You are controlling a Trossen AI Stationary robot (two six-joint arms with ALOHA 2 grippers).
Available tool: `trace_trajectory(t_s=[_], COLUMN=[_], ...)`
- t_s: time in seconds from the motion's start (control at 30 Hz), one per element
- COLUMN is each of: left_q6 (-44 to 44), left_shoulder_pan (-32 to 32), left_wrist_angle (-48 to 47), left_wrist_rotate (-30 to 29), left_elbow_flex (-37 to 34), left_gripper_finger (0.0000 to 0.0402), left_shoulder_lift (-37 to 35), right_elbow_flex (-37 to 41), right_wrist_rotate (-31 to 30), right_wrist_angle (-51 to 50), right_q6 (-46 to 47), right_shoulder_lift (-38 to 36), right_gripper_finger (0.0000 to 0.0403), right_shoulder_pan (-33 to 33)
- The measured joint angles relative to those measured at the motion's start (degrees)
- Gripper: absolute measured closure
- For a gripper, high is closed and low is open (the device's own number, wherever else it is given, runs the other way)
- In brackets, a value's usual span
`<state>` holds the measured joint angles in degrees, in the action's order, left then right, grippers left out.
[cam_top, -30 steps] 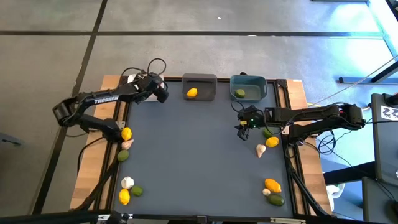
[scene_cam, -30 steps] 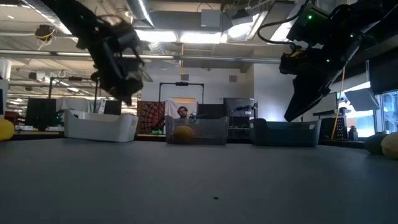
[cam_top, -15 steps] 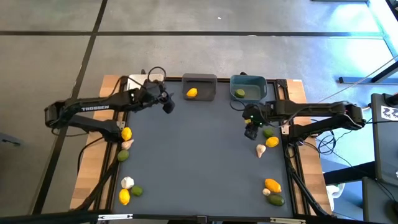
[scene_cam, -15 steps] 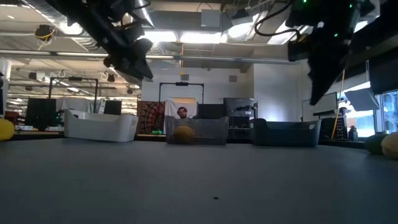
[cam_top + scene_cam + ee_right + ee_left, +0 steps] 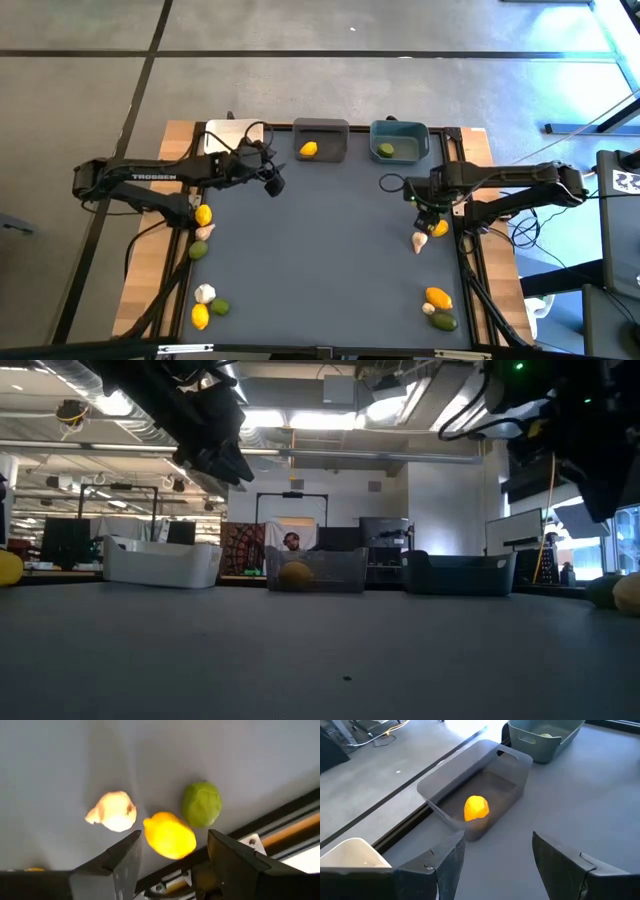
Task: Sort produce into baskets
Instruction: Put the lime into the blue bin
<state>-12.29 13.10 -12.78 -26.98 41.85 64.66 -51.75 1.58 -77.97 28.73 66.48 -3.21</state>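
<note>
Right gripper (image 5: 170,852) jaws open, empty, over lemon (image 5: 170,838) near table's right edge; likely light, firm, slick — grip across its middle. Left gripper (image 5: 495,857) open, empty.

Across the far edge of the desk (image 5: 320,650) stand three bins, with the dark grey bin (image 5: 317,571) in the middle holding a yellow-orange lemon (image 5: 294,574); the white bin (image 5: 162,563) sits to its left and the teal-blue bin (image 5: 460,575) to its right. The left gripper (image 5: 215,450) hangs high above the white bin, and the right gripper (image 5: 590,470) hangs high beyond the teal-blue bin. Far left of the grey bin a yellow piece (image 5: 8,568) lies at the desk's edge, and far right a yellow piece (image 5: 628,594) lies beside a dark green one (image 5: 603,591).
</note>
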Motion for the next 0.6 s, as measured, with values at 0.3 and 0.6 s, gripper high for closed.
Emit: trace_trajectory(t_s=[0.3, 0.6], left_q6=[0.0, -1.1], left_shoulder_pan=[-0.1, -0.1], left_wrist_angle=[0.0, -0.1], left_wrist_rotate=[0.0, 0.0], left_elbow_flex=[0.0, 0.0], left_gripper_finger=[0.0176, 0.0176], left_shoulder_lift=[0.0, 0.0], right_elbow_flex=[0.0, 2.3], right_wrist_rotate=[-10.0, -9.3], right_wrist_angle=[0.3, 1.9], right_q6=[10.5, 12.1], right_shoulder_lift=[0.0, 0.0], right_gripper_finger=[0.0181, 0.0181], right_shoulder_pan=[2.8, 2.8])
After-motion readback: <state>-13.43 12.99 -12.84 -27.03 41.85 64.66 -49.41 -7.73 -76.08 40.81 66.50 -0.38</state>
